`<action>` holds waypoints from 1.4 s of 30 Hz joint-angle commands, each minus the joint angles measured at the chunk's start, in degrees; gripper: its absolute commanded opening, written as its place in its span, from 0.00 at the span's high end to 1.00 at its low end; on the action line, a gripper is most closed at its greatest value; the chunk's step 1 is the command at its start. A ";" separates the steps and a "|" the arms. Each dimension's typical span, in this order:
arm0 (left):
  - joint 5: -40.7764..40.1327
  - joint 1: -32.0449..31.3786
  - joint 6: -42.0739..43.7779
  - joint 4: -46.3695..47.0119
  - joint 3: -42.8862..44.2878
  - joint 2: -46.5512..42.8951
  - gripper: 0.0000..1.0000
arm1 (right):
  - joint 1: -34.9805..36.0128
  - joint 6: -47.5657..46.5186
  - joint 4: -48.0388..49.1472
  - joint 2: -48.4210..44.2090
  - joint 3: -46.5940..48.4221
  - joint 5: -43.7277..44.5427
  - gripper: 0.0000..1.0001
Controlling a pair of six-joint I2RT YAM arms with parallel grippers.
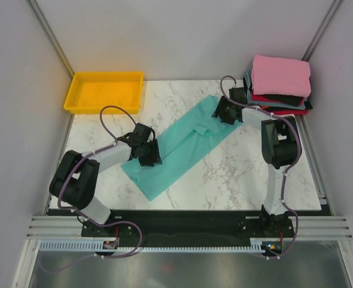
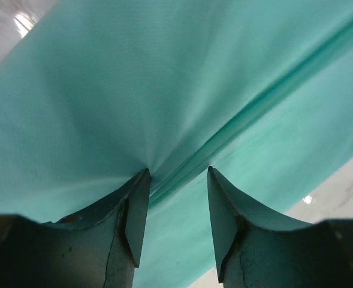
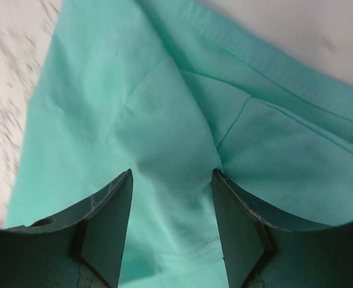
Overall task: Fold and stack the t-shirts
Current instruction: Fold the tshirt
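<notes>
top external: one teal t-shirt [image 1: 182,147], one folded stack [image 1: 281,84], one yellow tray [image 1: 106,92]

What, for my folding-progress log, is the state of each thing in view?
teal t-shirt: folded into a long strip, flat on the table, not stacked.
shirt stack: folded, piled at the far right corner, pink on top.
yellow tray: nothing in it.
left gripper: half open, fingertips on the teal cloth.
right gripper: open, fingertips on the teal cloth.

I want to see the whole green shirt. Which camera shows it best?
The top external view: the teal t-shirt lies whole, folded long. Left wrist shows only its fold ridge up close; right wrist only a seamed patch.
</notes>
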 commanded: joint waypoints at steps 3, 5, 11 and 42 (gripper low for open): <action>7.05 -10.05 -12.13 3.45 -11.20 -6.27 0.49 | 1.67 -1.28 -3.05 16.36 17.05 -3.47 0.37; 8.71 -14.45 -17.13 7.66 -14.28 -7.16 0.48 | 2.46 -0.76 -3.32 23.02 25.58 -5.67 0.37; 10.21 -21.49 -21.55 11.29 -12.71 -5.76 0.49 | 5.18 0.12 -4.37 35.09 43.08 -8.33 0.37; -17.48 -20.01 -12.94 -15.45 -1.08 -29.31 0.30 | 4.48 -10.16 -3.49 -2.57 18.91 -9.91 0.25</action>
